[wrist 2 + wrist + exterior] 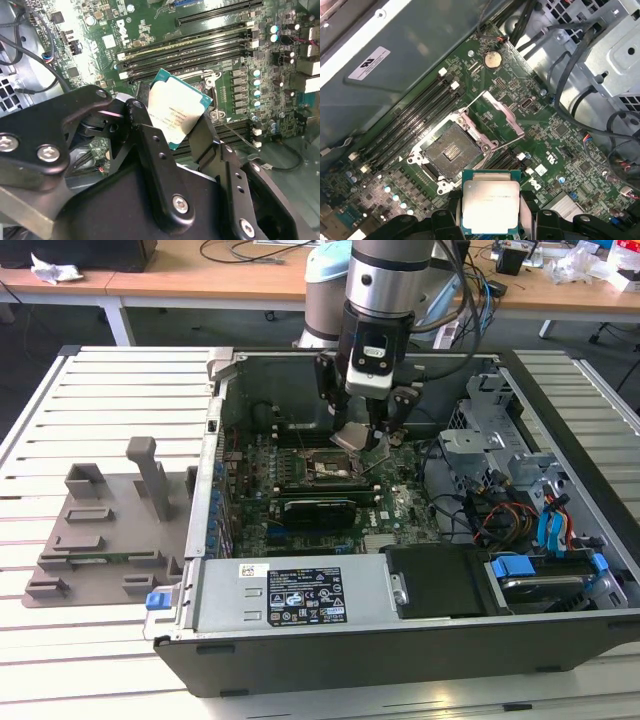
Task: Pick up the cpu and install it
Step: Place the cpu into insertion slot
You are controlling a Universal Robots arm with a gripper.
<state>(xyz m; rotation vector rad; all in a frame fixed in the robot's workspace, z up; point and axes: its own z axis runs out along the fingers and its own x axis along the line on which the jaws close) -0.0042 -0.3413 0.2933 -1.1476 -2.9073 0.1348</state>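
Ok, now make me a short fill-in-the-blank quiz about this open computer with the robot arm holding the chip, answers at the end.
1. The gripper holds the cpu by its ____, not by its flat faces.
2. The motherboard socket is bare, with its metal frame swung ____.
3. In the exterior view, the grey tray lies on the table to the ____ of the computer case.

Missing words: edges; open; left.

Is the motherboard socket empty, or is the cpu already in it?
Empty: the socket shows bare contacts, and the gripper holds the cpu apart from it.
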